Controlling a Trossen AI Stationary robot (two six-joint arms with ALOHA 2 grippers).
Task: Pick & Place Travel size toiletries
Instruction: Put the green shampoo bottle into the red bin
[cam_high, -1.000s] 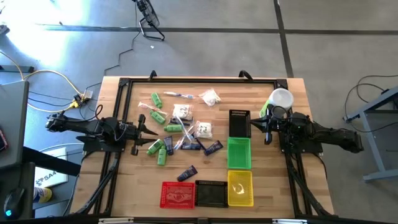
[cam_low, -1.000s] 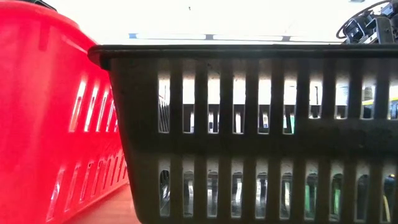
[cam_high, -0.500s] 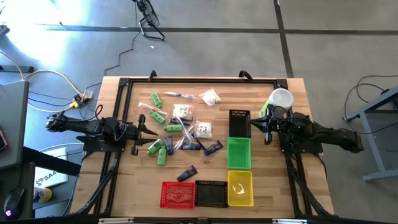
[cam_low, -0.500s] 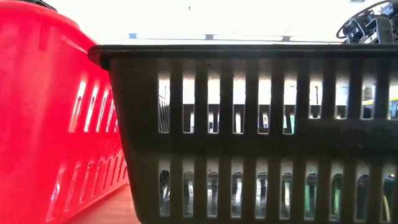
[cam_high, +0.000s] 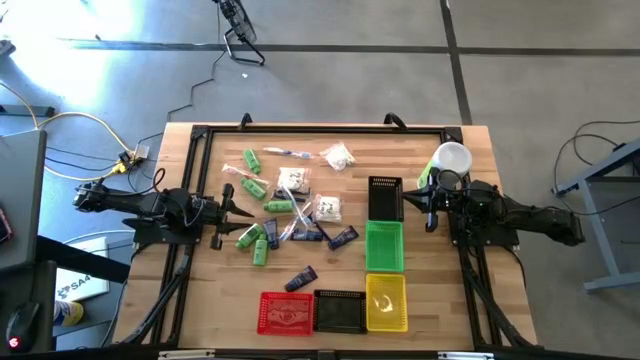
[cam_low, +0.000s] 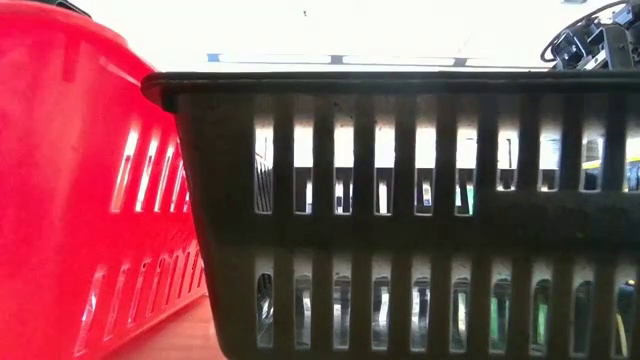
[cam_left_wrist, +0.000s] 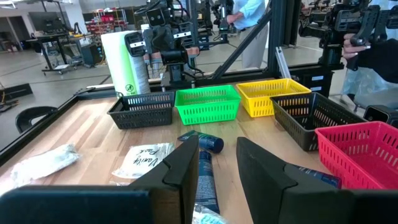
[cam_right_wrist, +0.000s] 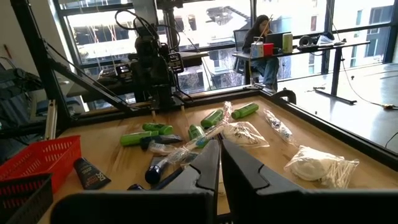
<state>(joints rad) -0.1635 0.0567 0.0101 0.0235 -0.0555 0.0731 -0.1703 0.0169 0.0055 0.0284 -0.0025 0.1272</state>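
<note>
The left gripper (cam_high: 238, 210) hovers at the table's (cam_high: 420, 150) left side, its tips just at the edge of the pile of toiletries (cam_high: 290, 205). In its wrist view the two fingers (cam_left_wrist: 186, 165) stand a little apart with nothing between them; a navy tube (cam_left_wrist: 207, 174) lies on the wood beyond the gap.

The toiletries are spread over the middle-left of the table: green bottles (cam_high: 252, 162) nearest the left gripper, white packets (cam_high: 293, 179) and a toothbrush (cam_high: 286, 152) farther up, a clear bag of cotton items (cam_high: 338, 155) at the top, navy tubes (cam_high: 343, 237) toward the baskets, and one tube (cam_high: 300, 278) alone near the red basket.

Along the near edge stand three baskets in a row, touching: red (cam_high: 285, 312), black (cam_high: 339, 310) and yellow (cam_high: 386, 301). The red one is empty and the yellow one holds a clear-wrapped item. Above the yellow stands a green basket (cam_high: 383, 246), and above that another black basket (cam_high: 385, 197). The low view shows only the red (cam_low: 70, 200) and black (cam_low: 420, 220) basket walls up close.

A white and green roll stands near the top right. Just below it the right gripper (cam_high: 427, 203) waits beside the upper black basket, jaws closed and empty, as its wrist view shows (cam_right_wrist: 219, 155).
</note>
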